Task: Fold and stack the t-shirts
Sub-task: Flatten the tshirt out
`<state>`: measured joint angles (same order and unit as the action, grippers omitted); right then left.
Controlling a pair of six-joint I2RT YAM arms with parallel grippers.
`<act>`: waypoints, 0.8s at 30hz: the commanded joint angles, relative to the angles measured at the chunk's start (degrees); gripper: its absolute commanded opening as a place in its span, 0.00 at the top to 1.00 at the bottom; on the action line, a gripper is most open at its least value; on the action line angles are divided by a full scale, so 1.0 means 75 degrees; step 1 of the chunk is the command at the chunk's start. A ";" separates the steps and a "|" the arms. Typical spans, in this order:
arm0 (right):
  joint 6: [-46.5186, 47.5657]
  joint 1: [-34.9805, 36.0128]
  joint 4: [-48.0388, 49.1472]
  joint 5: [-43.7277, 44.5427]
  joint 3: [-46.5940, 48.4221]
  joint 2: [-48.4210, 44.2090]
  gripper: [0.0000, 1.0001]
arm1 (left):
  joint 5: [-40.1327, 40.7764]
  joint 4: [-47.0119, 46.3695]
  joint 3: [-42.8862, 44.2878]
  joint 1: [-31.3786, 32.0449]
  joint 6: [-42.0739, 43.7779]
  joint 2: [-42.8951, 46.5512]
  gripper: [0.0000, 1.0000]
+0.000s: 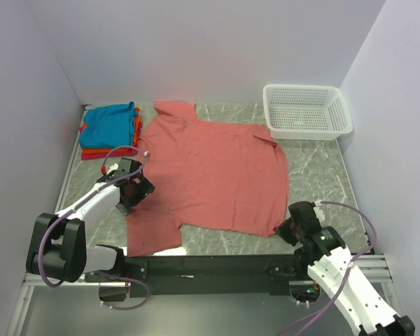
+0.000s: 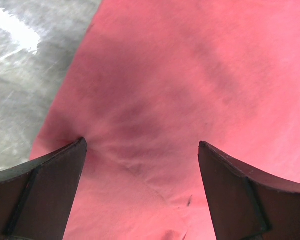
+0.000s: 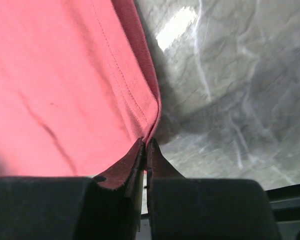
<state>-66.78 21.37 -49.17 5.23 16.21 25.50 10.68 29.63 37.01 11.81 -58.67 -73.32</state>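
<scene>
- Salmon-pink t-shirt (image 1: 210, 175) spread flat on the grey marbled table (image 1: 315, 175), filling the middle of the top view. One flap reaching toward the upper left, another toward the lower left.
- Left gripper (image 1: 134, 187) at the left edge of that shirt, left of centre in the top view.
- Left wrist view: jaws of the left gripper (image 2: 140, 150) spread wide, dark fingers (image 2: 45, 190) in the two lower corners of the frame. Pink cloth filling the gap between them, faintly creased near the tips; cannot tell whether pressed or merely close. Bare table in the upper left corner.
- Right gripper (image 1: 294, 225) at the lower right corner of the salmon-pink t-shirt, lower right of the top view.
- Right wrist view: jaws of the right gripper (image 3: 146, 145) pinched together on the shirt's hemmed corner. Stitched hem running up the frame from the tips, grey table to the right.
- Folded stack in the upper left of the top view, just beside the spread shirt's upper flap: teal-blue t-shirt (image 1: 108, 124) on top, orange t-shirt (image 1: 136, 128) showing at the right edge, red t-shirt (image 1: 98, 155) lowest.
- White mesh basket (image 1: 306, 112) in the upper right of the top view, near the back wall, apart from the spread shirt.
</scene>
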 commanded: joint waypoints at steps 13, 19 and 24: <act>0.0139 -0.0036 0.0930 0.0052 0.0417 0.1451 0.93 | 0.0137 0.2776 0.0445 -0.0040 -0.0825 0.1161 0.01; 0.0349 -0.0036 0.1317 -0.0100 0.0359 0.1792 0.93 | -0.1492 0.2214 -0.0552 0.0240 -0.0485 0.1830 0.01; 0.0467 -0.0036 0.1364 -0.0042 0.0347 0.1769 0.94 | -0.1215 0.3054 -0.0494 0.1411 -0.1152 0.2124 0.04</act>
<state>-64.42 21.32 -41.12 4.36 17.04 38.81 2.57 48.58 32.16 19.05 -64.47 -58.67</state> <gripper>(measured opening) 0.077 0.965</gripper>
